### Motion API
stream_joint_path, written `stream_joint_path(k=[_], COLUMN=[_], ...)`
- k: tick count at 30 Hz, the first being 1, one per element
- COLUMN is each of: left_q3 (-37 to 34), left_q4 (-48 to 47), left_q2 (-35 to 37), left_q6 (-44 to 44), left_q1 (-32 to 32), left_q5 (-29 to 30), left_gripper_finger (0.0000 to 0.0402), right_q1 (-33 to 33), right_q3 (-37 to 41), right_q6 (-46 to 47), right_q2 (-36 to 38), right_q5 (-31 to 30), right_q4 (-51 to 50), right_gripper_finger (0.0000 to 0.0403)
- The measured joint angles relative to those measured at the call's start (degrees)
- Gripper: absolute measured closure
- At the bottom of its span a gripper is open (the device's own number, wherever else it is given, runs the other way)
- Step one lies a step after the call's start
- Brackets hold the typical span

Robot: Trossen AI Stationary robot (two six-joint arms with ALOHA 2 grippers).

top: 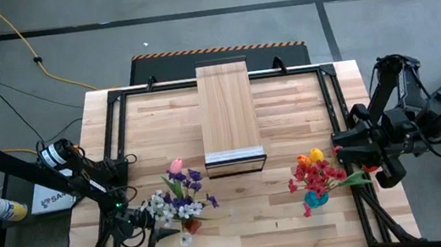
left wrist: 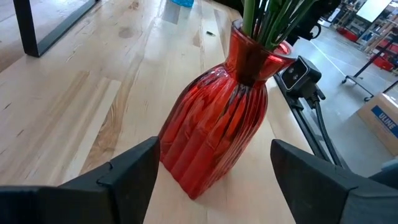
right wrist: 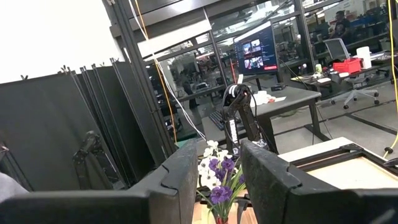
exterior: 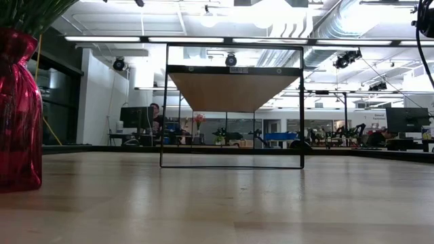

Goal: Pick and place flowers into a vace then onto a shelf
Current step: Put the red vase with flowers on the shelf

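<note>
Standing between the left gripper's point(left wrist: 214, 177) spread fingers, untouched: the flowers' point(left wrist: 270, 18) red vase point(left wrist: 214, 127).

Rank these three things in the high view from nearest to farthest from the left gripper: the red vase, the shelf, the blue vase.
Measured from the left gripper, at the table's front left:
1. Red vase, right beside the gripper, holding purple and white flowers.
2. Shelf, at the table's middle, toward the back.
3. Blue vase, far across on the right side, near the right gripper.
</note>
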State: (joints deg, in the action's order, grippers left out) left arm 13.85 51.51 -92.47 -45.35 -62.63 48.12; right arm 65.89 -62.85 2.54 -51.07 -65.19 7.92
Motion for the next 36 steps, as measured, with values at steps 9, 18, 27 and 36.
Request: stream_joint_path(k=[9, 18, 27, 36], left_q3=[0.0, 0.0, 0.0, 0.0], left_q4=[0.0, 0.9, 2.2, 2.4], left_q2=[0.0, 0.0, 0.2, 0.2], left_q6=[0.0, 2.8, 3.3, 4.8], left_q1=[0.0, 0.0, 0.0, 0.0], left_q5=[0.4, 3.1, 2.5, 10.2], left_gripper_finger=[0.0064, 0.0006, 0.0039, 0.0043], right_q1=[0.0, 0.0, 0.0, 0.0], right_q3=[0.0, 0.0, 0.0, 0.0], right_q6=[0.0, 0.0, 0.0, 0.0], right_q2=[0.0, 0.0, 0.0, 0.0], right_q5=[0.0, 0.0, 0.0, 0.0], right_q4=[0.0, 0.0, 0.0, 0.0], right_gripper_finger=[0.0289, 0.0289, 0.0289, 0.0289])
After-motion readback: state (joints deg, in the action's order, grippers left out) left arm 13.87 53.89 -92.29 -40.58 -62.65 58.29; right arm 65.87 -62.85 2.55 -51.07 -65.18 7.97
